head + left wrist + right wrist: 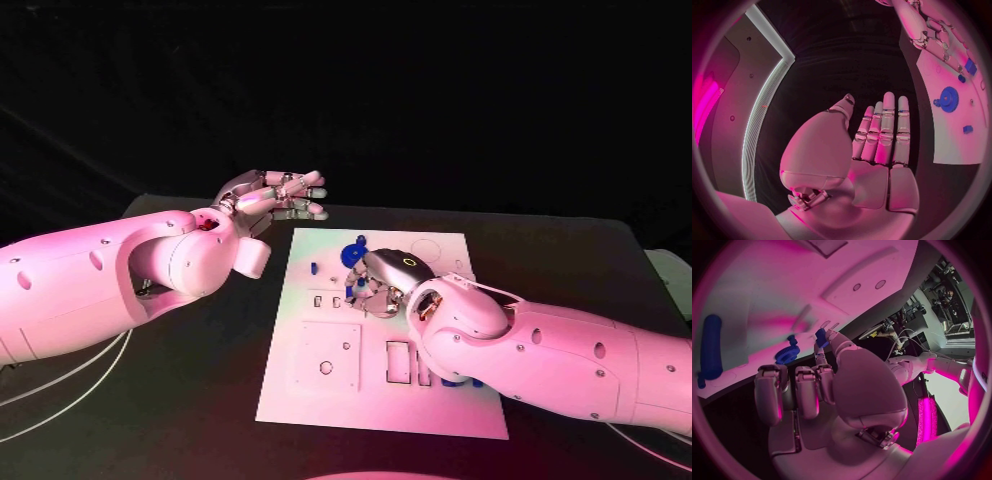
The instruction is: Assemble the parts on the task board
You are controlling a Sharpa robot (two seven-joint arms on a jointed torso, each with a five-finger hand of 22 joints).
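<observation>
The right hand [382,285] is low over the middle of the board [447,400], pinching a small blue part [821,336] at its fingertips, the other fingers curled beside it. A blue gear [786,355] sits on the board just beyond that part, and a long blue rod [711,347] lies farther off. The left hand [274,195] hangs above the tabletop [188,400] by the board's far left corner, fingers straight and apart, holding nothing. The parts look like light, rigid plastic, likely slick; the gear would be best taken by its rim, the rod near mid-length.
</observation>
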